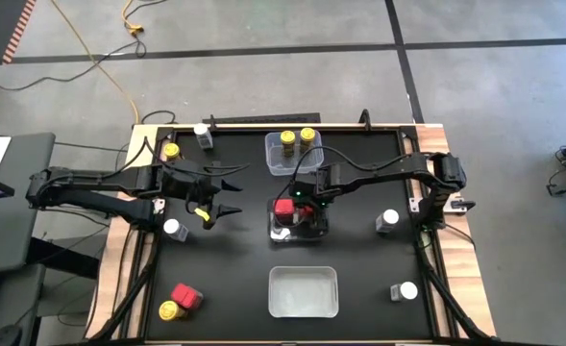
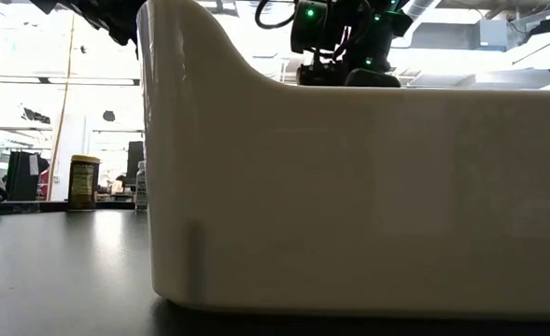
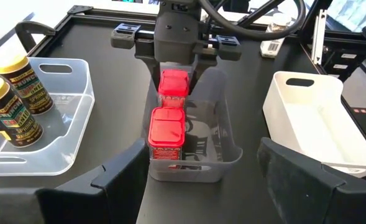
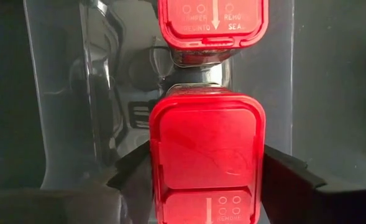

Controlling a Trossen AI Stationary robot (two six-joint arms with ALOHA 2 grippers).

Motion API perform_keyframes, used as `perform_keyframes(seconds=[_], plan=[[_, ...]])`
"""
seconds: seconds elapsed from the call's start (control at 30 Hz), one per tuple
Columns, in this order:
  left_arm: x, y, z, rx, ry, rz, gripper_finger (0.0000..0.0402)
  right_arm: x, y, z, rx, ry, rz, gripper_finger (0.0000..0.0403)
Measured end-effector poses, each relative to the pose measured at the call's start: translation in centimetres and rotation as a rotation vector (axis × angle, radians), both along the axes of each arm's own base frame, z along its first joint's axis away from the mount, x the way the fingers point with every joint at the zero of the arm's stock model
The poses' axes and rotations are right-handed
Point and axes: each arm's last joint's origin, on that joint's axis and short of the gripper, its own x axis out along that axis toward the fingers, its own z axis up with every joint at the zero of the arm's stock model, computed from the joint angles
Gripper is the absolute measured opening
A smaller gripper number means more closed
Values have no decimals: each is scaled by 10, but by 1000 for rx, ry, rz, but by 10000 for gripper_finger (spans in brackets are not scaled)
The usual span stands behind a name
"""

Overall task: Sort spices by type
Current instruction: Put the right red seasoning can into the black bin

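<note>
The middle clear tub (image 1: 318, 234) holds two red tins. My right gripper (image 4: 207, 177) points down into it and is shut on the tin (image 4: 207, 155) nearer the right arm. The other tin (image 3: 167, 132) stands just beside it. A far clear tub (image 3: 71, 134) holds two yellow-capped amber jars (image 3: 12, 99). My left gripper (image 3: 201, 186) hangs open above the table, left of the middle tub, touching nothing. Loose spices stand on the table: yellow-capped jars (image 1: 171, 151) (image 1: 169, 309), a red tin (image 1: 186, 295) and several white-capped jars (image 1: 388, 220). My right gripper pinches the red tin by two opposite sides of its cap (image 4: 161, 155), one finger (image 4: 133, 169) on each side. The fingers come from above, pointing steeply down. The tin stands upright inside the tub walls. The other tin hides its base.
An empty white tub (image 1: 304, 291) sits near the front edge and fills the low view (image 2: 349, 187). Raised rails run along the table's edges (image 1: 263, 123). Bare black tabletop lies between the tubs and the loose jars.
</note>
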Motion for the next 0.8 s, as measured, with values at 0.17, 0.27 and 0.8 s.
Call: perform_keyframes(seconds=[0.17,0.27,0.8], plan=[[0,0,0,0,0,0,285,0,0,0,0,-2,-1,294],[0,0,0,0,0,0,285,0,0,0,-1,-1,-1,297],[0,0,0,0,0,0,285,-6,0,1,4,66,-1,298]])
